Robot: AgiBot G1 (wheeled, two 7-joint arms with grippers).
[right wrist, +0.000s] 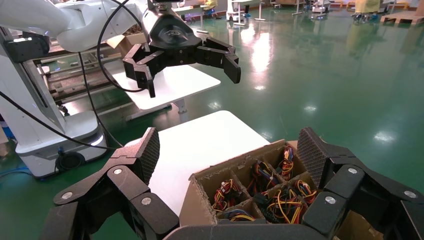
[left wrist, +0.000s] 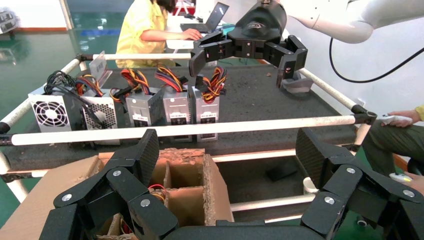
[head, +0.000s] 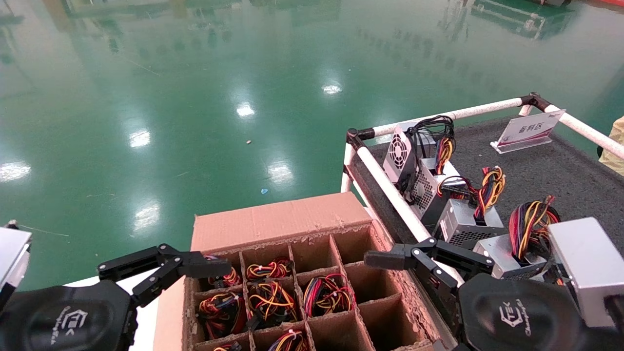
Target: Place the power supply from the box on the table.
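Observation:
The brown divided box [head: 273, 220] stands low in the middle of the head view. Several of its cells hold power supplies, and only their red, yellow and black wires show. The loosest tangle [head: 271, 298] lies in a middle cell and shows again [right wrist: 294, 201] in the right wrist view. My left gripper [right wrist: 189, 72] hangs open and empty over the box's far left corner, one finger [head: 207, 267] above a cell. My right gripper [left wrist: 243, 64] is open and empty above the box's right edge, by the table's rail. The grey table [head: 536, 170] lies to the right.
Several silver power supplies [head: 458, 222] stand in a row on the table behind the white rail [head: 390, 187]. A white sign [head: 529, 127] sits at the far end. A white tabletop [right wrist: 195, 145] borders the box's left side. People sit beyond the table [left wrist: 145, 25].

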